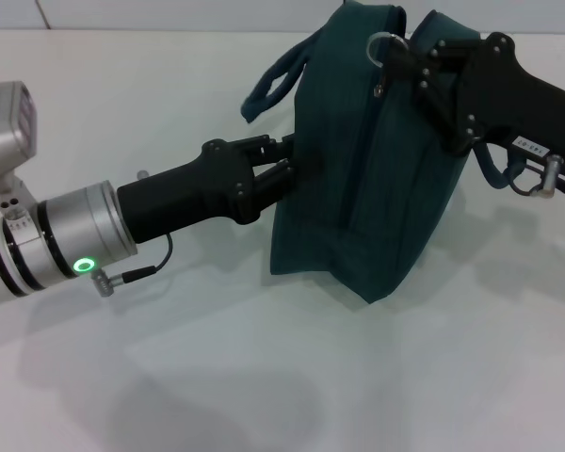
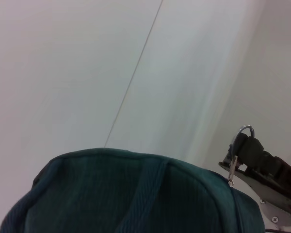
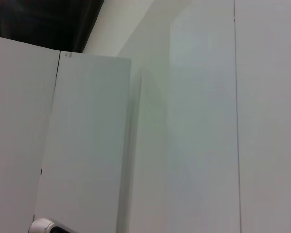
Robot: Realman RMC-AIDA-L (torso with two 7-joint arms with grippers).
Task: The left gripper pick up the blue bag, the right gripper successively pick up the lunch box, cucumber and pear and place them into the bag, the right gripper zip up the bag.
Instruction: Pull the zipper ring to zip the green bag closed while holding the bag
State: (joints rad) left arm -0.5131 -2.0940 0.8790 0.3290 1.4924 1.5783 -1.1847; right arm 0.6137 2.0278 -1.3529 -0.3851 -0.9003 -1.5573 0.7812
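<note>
A plain white worktop is being seen across the head view. The blue bag is being carried on it, standing upright near the far side with its base resting directly on the surface; soft shadows are being cast nearby.

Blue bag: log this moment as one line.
dark teal fabric bag: upright on table | left gripper: closing on its side | right gripper: at metal zipper ring | lunch box, cucumber, pear: unseen
</note>
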